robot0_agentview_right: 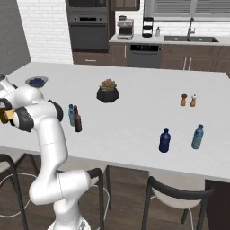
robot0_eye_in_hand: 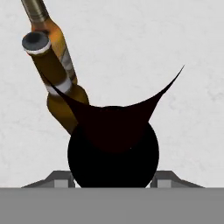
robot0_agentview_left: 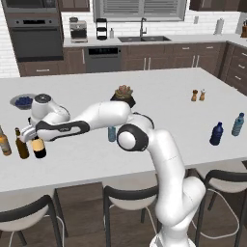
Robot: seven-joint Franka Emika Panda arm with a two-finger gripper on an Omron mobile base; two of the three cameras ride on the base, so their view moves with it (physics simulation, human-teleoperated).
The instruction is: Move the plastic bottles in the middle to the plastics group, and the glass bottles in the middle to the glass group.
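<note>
My gripper (robot0_agentview_left: 33, 134) is shut on the tall near-black wine bottle (robot0_agentview_left: 38, 147) with the cream label, at the counter's left end. In the hand view the bottle's dark top (robot0_eye_in_hand: 113, 148) sits between my fingertips (robot0_eye_in_hand: 57, 179). Right beside it stand the glass group's amber bottle (robot0_agentview_left: 4, 143) and slim brown bottle (robot0_agentview_left: 21, 145), which also show as the amber bottle (robot0_eye_in_hand: 59, 39) and the brown bottle (robot0_eye_in_hand: 46, 65). Mid-counter stand the small light-blue plastic bottle (robot0_agentview_right: 71, 114) and the maroon-brown bottle (robot0_agentview_right: 77, 119). The plastics group, a squat dark-blue bottle (robot0_agentview_right: 165, 141) and a light-blue one (robot0_agentview_right: 197, 137), is at the right.
A potted plant (robot0_agentview_right: 108, 91) stands behind the middle bottles. Salt and pepper shakers (robot0_agentview_right: 188, 100) sit to the right rear. A bowl of blueberries (robot0_agentview_left: 23, 101) lies behind the glass group. Stools line the counter's near edge (robot0_agentview_left: 96, 178).
</note>
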